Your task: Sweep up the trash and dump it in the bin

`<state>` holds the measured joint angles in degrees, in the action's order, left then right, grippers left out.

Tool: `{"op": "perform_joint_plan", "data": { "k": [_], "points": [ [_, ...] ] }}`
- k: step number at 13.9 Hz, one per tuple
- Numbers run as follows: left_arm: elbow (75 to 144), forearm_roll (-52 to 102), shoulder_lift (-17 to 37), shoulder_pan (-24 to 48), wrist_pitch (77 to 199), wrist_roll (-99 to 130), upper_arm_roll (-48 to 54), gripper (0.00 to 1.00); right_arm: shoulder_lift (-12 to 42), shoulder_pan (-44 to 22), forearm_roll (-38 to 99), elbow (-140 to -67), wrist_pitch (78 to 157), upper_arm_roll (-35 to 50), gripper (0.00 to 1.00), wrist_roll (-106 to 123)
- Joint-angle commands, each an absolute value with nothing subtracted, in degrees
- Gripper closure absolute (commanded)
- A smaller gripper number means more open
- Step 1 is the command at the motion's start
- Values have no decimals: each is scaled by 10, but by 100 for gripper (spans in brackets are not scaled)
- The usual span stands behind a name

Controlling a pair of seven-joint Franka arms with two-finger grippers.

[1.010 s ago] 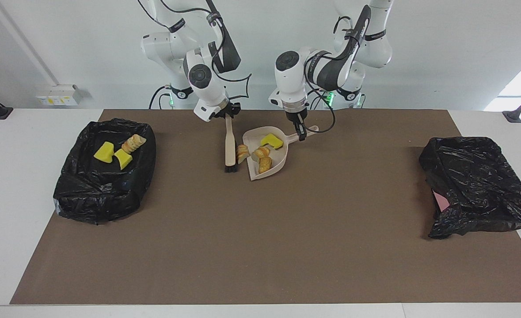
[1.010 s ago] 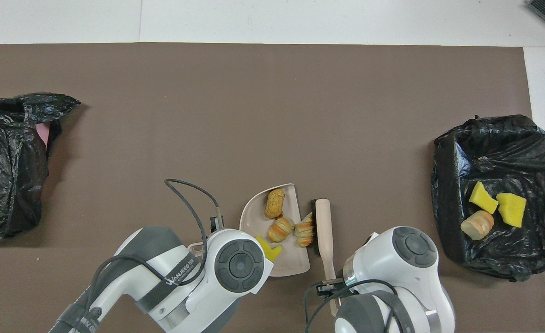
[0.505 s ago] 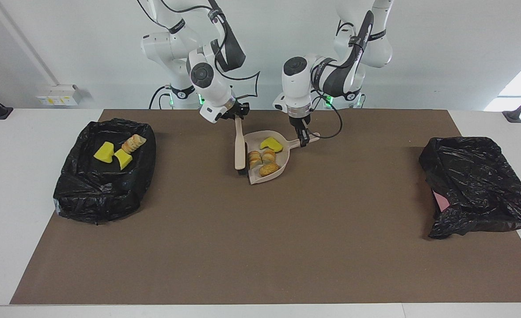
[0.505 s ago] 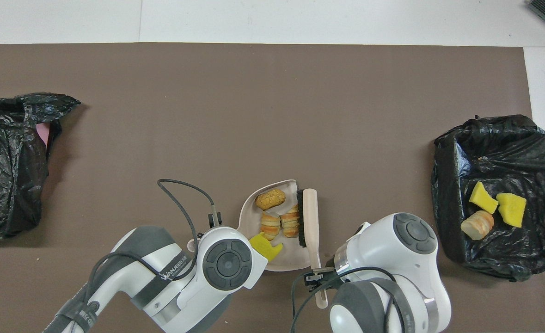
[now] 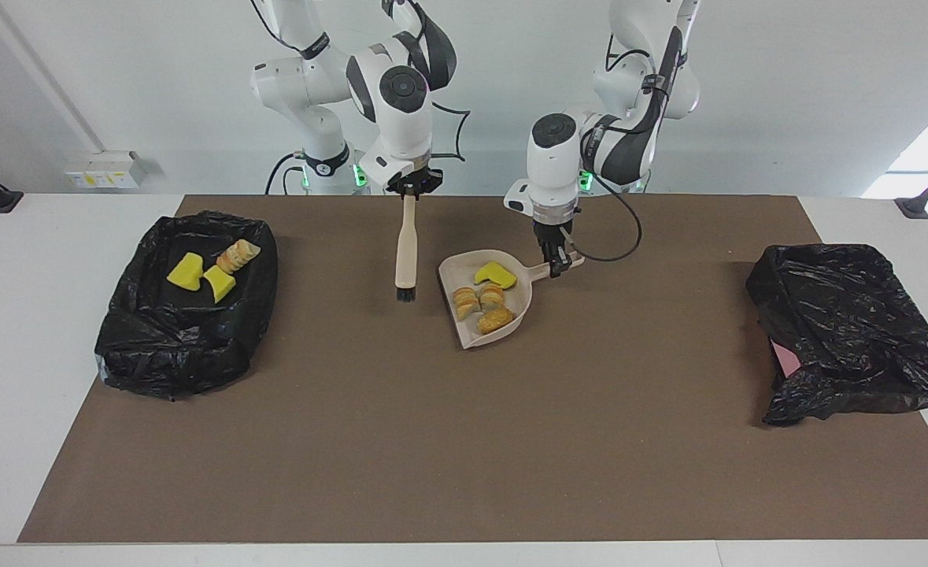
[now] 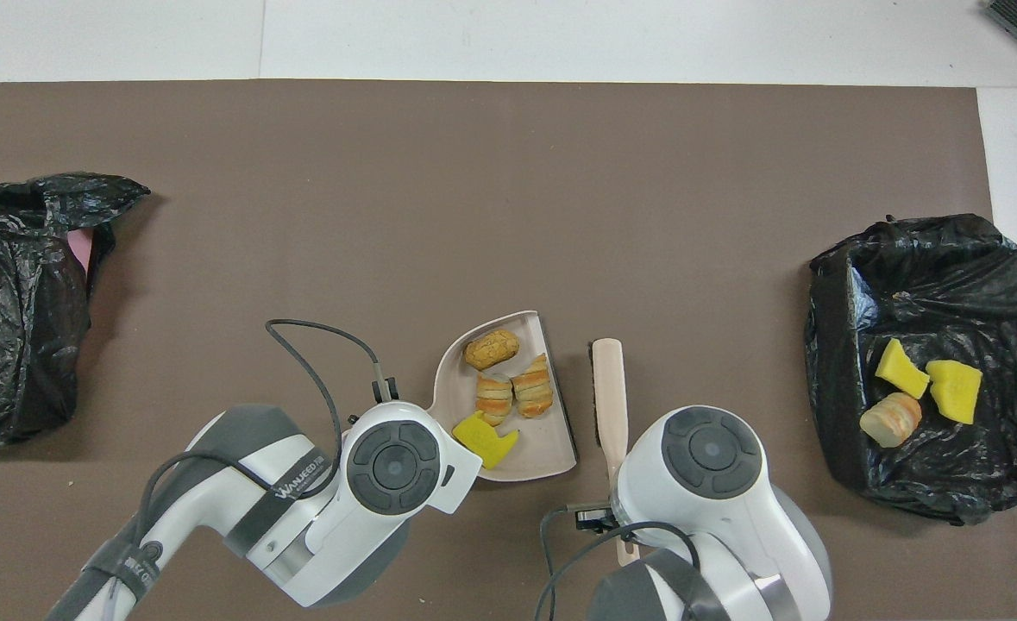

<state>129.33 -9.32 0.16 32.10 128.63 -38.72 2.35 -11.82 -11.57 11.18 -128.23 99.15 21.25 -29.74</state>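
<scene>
The left gripper (image 5: 560, 266) is clamped on the handle of the dustpan (image 5: 470, 331), which carries four pieces of trash (image 5: 485, 293). The right gripper (image 5: 410, 191) grips a brush (image 5: 406, 248), hanging beside the pan. Three more pieces lie in the bin (image 5: 141, 346) at the right arm's end.

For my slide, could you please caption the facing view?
Left gripper holds loaded dustpan; right gripper lifts brush.

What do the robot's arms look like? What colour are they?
Both arms are glossy white with rounded joints, dark grey bands and round dark grey caps. Black cables loop along them. The left arm has grey lettering on its band. Each ends in a small black claw: left claw, right claw.
</scene>
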Motion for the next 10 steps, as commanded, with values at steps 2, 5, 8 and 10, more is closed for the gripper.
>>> {"op": "perform_joint_plan", "data": {
  "k": [2,5,8,10],
  "points": [
    [1223,-68,22,252,1248,-508,25,100,-121,-118,155,-1281,989,219,100,-315],
    [1145,-50,46,196,1180,-611,25,100,-91,-190,168,-1284,1048,221,100,-375],
    [1073,-35,61,144,1117,-679,25,100,-34,-256,168,-1284,1126,221,100,-437],
    [1033,-35,69,120,1082,-727,25,100,-9,-273,168,-1284,1146,221,100,-438]
  ]
}}
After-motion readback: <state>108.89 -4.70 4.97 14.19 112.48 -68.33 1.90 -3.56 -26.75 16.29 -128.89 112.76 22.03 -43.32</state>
